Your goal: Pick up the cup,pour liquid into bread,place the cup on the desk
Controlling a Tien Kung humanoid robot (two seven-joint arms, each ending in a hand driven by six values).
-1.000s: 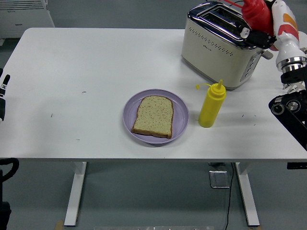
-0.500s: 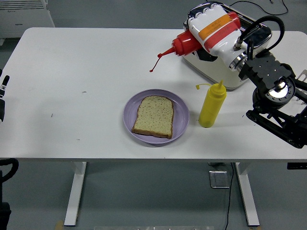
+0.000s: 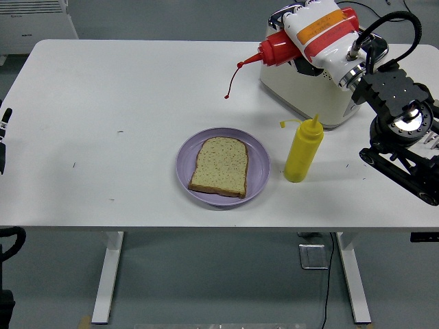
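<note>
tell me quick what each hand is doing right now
Left hand: only a sliver at the table's left edge, state cannot be told.
Right hand: shut on the red squeeze bottle, tipped sideways.

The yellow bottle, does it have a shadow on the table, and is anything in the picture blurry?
Head view: the yellow bottle throws only a faint, soft shadow on the white table, so the light is even. Head view: the bread and purple plate look sharp. Head view: the right hand with the red bottle looks fairly sharp, with no clear motion smear.
</note>
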